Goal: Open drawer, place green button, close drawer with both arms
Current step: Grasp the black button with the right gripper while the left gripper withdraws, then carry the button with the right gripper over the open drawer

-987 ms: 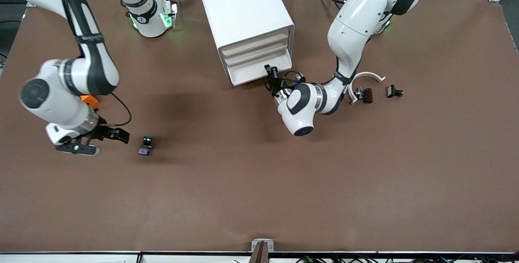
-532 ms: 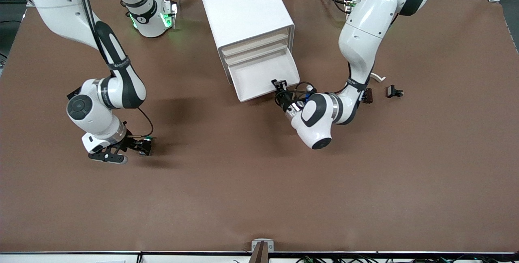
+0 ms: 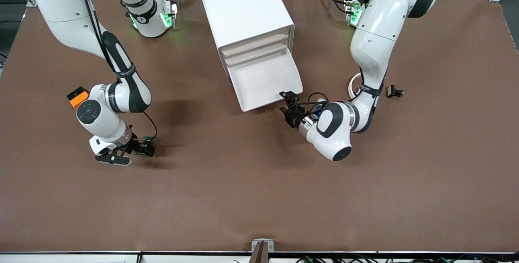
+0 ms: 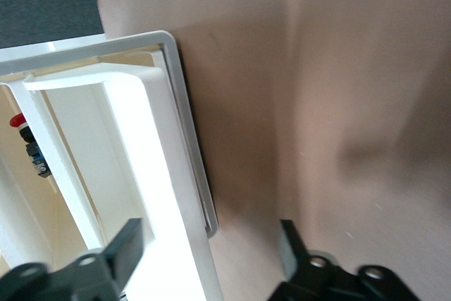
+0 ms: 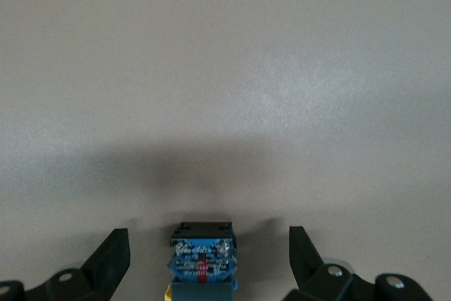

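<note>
Since a second ago the drawer (image 3: 265,80) has slid well out, left gripper (image 3: 288,100) at its front edge with jaws spread around it. Right gripper (image 3: 142,148) now sits low, jaws spread around the button (image 5: 202,256) on the surface (image 3: 259,198).

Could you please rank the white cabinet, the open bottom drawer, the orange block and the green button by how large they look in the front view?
1. cabinet
2. drawer, pulled out, left gripper at its front edge
3. orange block
4. button, mostly hidden between the open right gripper's fingers, clearly smallest
</note>
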